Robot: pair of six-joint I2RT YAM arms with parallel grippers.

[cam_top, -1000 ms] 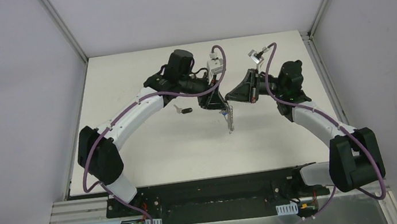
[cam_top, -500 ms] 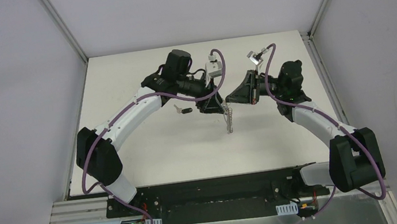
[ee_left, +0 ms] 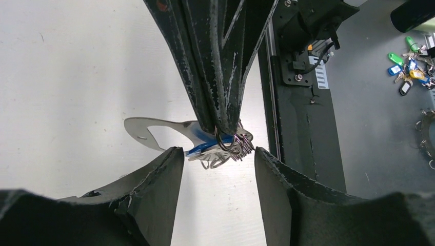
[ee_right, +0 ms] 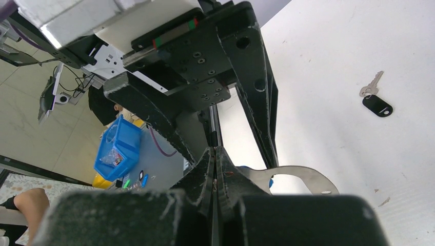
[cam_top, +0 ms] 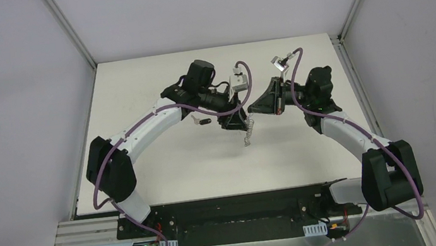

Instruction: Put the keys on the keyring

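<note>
Keyring [ee_left: 147, 130] is a flat, silvery metal loop with a matte finish. It hangs mid-air at frame centre in the left wrist view, with thin wire clips [ee_left: 229, 150] bunched at its right end. A blue tag [ee_left: 201, 146] of glossy plastic sits against the loop just below the pinch point; can't tell whether it's actually hooked onto a clip. The right gripper [ee_left: 225, 129] comes in from the top of that frame, its black, scuffed and chipped fingers pressed together and pinching the keyring at the clip end. The left gripper [ee_left: 216, 152] is spread at the bottom of the frame. Its fingers [ee_left: 154, 195] are rough black plastic on either side of the clip bunch, with a gap on both sides and no visible contact. In the top view both claws meet at centre over the white table [cam_top: 170, 167], and the ring dangles below them. The black-headed key [ee_right: 376, 104] lies flat on the table in the upper right of the right wrist view, metal blade pointing up-right, well apart from the ring; from the top it is just left of the left claw, partly masked by the arm. The left gripper body blocks most of the right wrist view, so only an arc of the loop shows. Off the table there's a heap of coloured key tags [ee_left: 410, 64] on the grey floor and a blue bin [ee_right: 117, 149] at left of the right wrist frame.
</note>
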